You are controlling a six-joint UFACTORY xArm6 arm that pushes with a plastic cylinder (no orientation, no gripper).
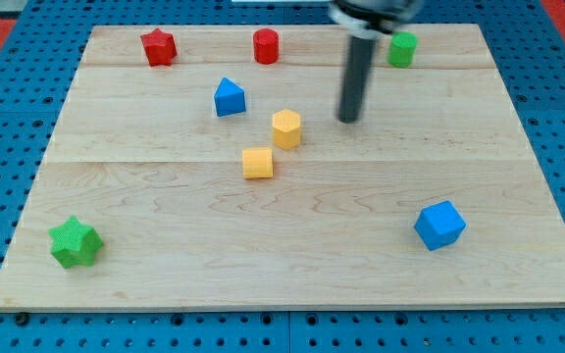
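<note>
My tip point(347, 120) is resting on the wooden board point(361, 265), fingerless and holding nothing, standing apart just right of the yellow hexagonal block point(285, 128), above the yellow cube point(258, 163)

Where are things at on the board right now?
My tip touches no block; it stands just right of the yellow hexagon block, with the yellow cube below-left. The blue block, red star, red cylinder and green cylinder sit apart.
</note>
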